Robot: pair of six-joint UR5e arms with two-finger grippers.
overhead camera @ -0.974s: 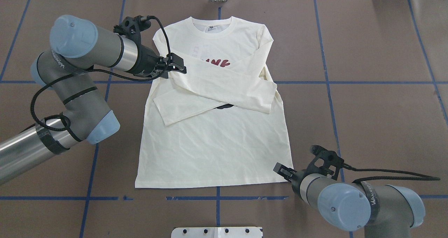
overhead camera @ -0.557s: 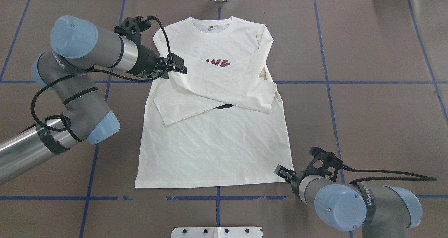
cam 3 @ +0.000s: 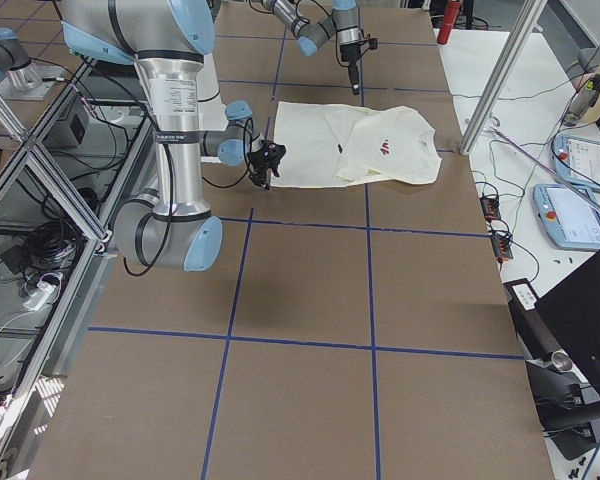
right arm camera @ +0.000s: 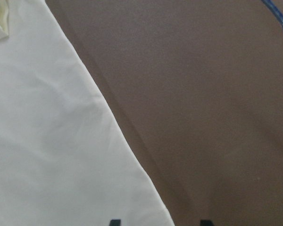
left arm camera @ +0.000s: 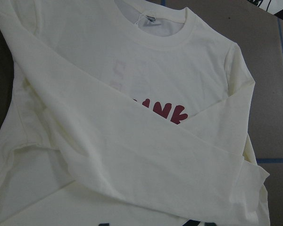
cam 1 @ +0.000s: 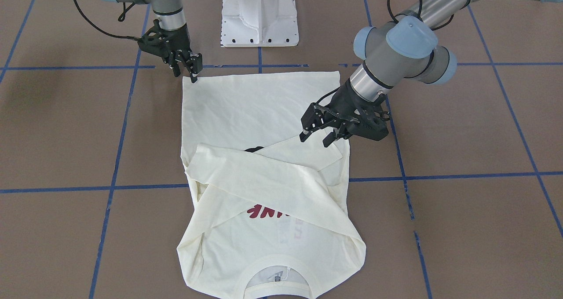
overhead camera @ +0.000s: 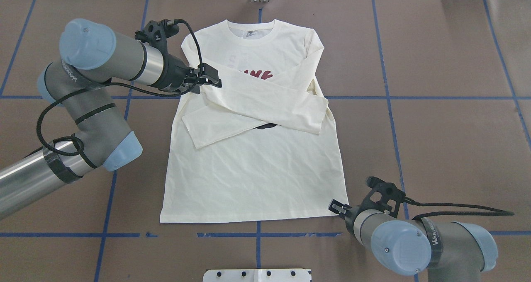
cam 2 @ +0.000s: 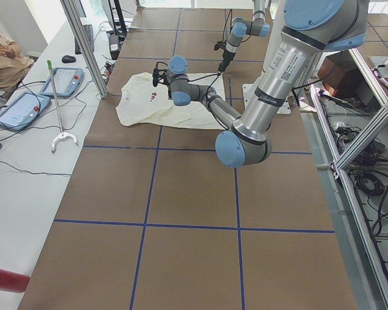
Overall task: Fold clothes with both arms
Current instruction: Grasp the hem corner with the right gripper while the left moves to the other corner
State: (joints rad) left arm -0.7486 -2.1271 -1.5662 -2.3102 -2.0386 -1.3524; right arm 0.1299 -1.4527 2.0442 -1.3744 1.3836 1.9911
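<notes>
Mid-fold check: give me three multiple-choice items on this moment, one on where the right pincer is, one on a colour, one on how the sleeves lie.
1. Where is the right pincer?
A. at the collar
B. at the hem corner of the T-shirt
C. at a shoulder

2. What colour is the lettering on the chest?
A. red
B. green
C. blue

3. How do the sleeves lie?
A. spread out sideways
B. tucked under the body
C. crossed over the chest

Key: 1 B, the front-facing view shows its fingertips at that corner. 2 A, red letters peek out above the sleeves. 3 C, both sleeves lie folded over the front, one across the other.
</notes>
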